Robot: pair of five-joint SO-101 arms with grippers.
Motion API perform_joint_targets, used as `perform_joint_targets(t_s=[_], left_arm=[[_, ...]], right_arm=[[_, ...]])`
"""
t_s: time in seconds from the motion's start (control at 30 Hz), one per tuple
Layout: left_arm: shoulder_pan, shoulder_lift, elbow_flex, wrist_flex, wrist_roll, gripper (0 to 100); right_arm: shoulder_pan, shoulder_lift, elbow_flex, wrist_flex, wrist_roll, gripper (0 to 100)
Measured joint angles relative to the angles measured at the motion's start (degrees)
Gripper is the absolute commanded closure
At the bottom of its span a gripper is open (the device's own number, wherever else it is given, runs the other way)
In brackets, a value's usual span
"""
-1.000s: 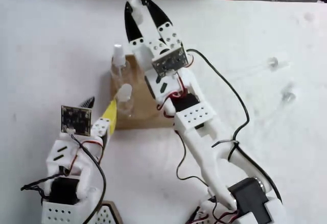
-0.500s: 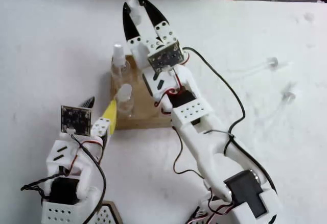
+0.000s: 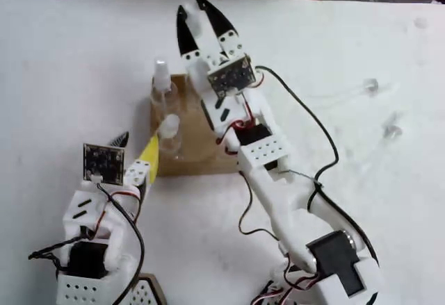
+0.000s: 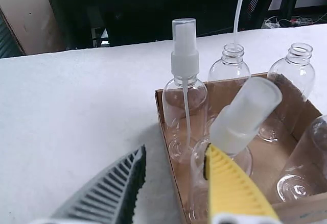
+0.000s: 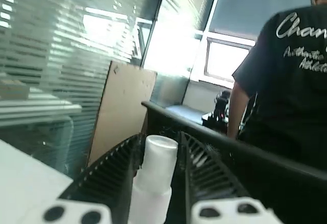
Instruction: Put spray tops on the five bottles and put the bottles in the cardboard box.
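Your right gripper [image 3: 193, 12] has swung slightly rightward at upper centre, clamped around a spray top [image 5: 155, 175]. Your left gripper [image 3: 139, 140] gapes empty beside the cardboard box [image 3: 198, 160], left of centre. If you lower the top off-axis, it could tip an uncapped bottle [image 4: 233, 67].

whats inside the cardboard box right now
In the cardboard box: two bottles with spray tops, two open-necked bottles, part of a fifth at the edge. From above, the right arm covers much of it.

Clear glossy plastic bottles [image 4: 185, 106], matt brown cardboard box [image 4: 268, 155], smooth white plastic spray top [image 5: 156, 168], matt white table [image 4: 76, 106]
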Motion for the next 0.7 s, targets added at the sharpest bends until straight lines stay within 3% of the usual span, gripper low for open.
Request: perform_joint_targets(t_s=[0.23, 0.4, 0.7], left_arm=[[0.0, 0.0, 0.0, 0.0, 0.0, 82], [0.0, 0.0, 0.0, 0.0, 0.0, 82], [0.0, 0.0, 0.0, 0.0, 0.0, 82]], right_arm=[[0.18, 0.0, 3.52, 0.0, -0.18, 98.2], [0.18, 0.62, 4.31, 0.0, -5.63, 98.2], [0.26, 11.52, 4.4, -1.76, -6.77, 98.2]])
